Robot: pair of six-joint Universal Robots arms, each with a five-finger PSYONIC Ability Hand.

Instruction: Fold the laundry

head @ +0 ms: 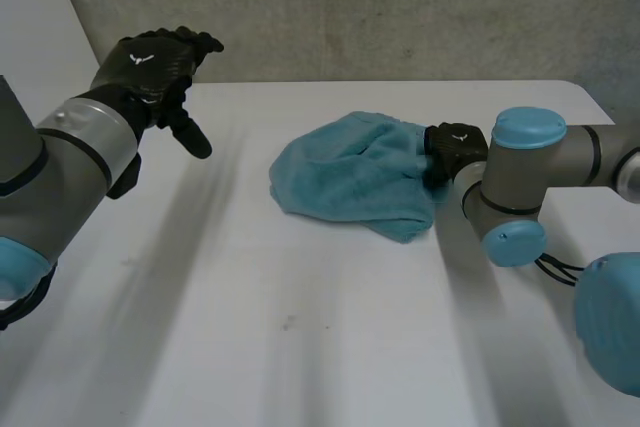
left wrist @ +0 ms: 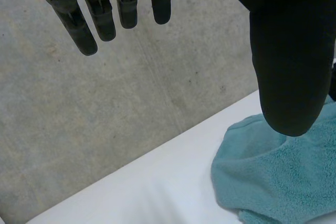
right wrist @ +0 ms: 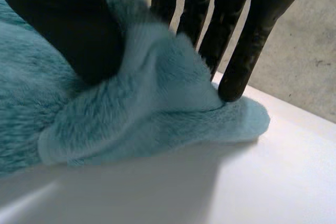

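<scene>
Towel lay bunched on the tabletop, one edge apparently pinched by the right robot hand, half buried in its fold; left robot hand hung straight-fingered, well apart.

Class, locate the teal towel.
Head view: the teal towel lies crumpled on the table, right of centre, its right edge pinched by the right hand.

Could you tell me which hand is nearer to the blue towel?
Right. The right hand is at the edge of the blue towel, pinching a fold between thumb and fingers. The left hand is open and raised, well apart from it on the other side.
</scene>
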